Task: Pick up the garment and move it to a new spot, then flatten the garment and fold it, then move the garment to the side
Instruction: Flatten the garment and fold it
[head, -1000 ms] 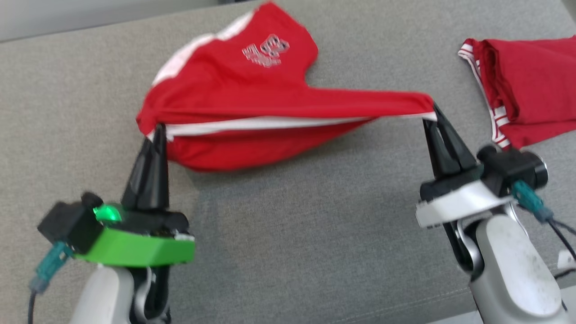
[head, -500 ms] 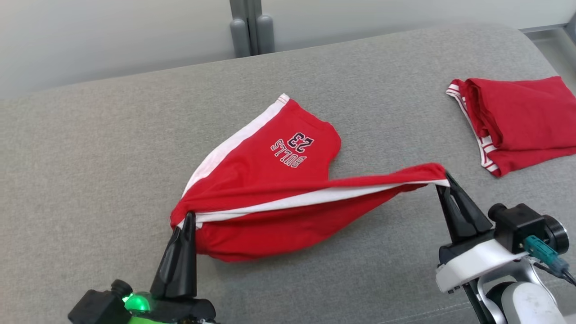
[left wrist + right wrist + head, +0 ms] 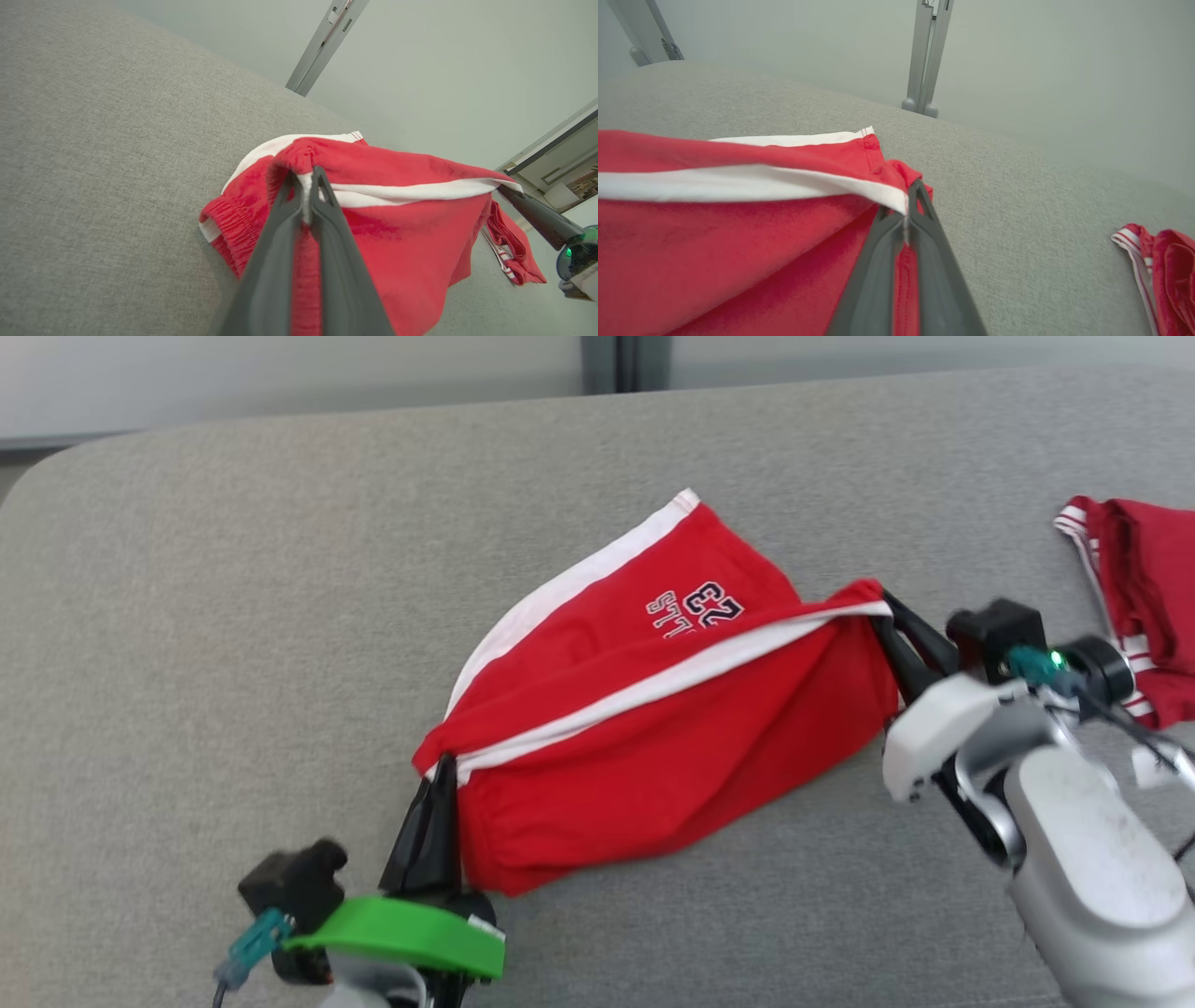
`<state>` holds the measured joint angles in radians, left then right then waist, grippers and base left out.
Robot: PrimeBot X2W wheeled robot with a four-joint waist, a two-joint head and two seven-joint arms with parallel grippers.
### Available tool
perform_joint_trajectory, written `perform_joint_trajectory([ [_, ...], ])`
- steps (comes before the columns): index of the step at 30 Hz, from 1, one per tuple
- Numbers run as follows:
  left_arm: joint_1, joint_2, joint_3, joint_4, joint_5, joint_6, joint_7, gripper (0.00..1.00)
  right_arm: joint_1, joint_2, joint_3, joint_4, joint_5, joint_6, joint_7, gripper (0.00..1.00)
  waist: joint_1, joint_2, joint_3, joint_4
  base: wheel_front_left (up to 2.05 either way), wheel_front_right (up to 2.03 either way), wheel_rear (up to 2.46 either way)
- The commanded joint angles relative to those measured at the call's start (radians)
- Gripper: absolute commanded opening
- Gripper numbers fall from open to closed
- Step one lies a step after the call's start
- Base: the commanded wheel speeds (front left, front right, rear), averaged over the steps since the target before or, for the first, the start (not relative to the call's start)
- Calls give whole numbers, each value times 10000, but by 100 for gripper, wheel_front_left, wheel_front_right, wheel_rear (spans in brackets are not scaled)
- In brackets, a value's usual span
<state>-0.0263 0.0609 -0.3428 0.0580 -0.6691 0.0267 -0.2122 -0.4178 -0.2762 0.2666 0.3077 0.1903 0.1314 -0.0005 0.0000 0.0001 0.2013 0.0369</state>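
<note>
The garment is a pair of red shorts with white side stripes and a printed "23" logo, stretched across the grey cushion. My left gripper is shut on its near left corner, the cloth pinched between the fingertips. At the right end my right gripper is shut on the other corner of the garment, with the white stripe caught at its tips. The cloth hangs between the two grippers, its far leg resting on the cushion.
A second red garment with striped trim lies folded at the far right of the grey cushion. Behind the cushion's back edge runs a pale wall with a grey upright post. Open cushion lies to the left.
The camera has shifted between frames. The two grippers have come closer together, so the garment hangs slacker and fuller between them, and the right gripper now sits lower beside the logo.
</note>
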Motion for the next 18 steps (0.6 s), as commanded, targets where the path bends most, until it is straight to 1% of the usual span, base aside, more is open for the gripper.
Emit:
perform_joint_trajectory([
  [1,-443,-24,-47,252,-75,25,26,0,-474,-136,189,276,110,-16,57,0,0,-1,520,581,0,0,0],
  [8,-2339,-88,-353,1863,-697,242,-14,0,-2996,-675,1611,2155,757,-16,434,0,0,-1,1230,1252,0,0,0],
  [14,-3452,-93,-855,2749,-1516,571,-251,0,-4448,-1015,2715,3488,1514,-16,637,0,0,-1,1564,1684,0,0,0],
  [18,-3947,-88,-1225,3189,-1949,662,-380,0,-5134,-1071,3276,4241,1922,-16,605,0,0,-1,1706,1863,0,0,0],
])
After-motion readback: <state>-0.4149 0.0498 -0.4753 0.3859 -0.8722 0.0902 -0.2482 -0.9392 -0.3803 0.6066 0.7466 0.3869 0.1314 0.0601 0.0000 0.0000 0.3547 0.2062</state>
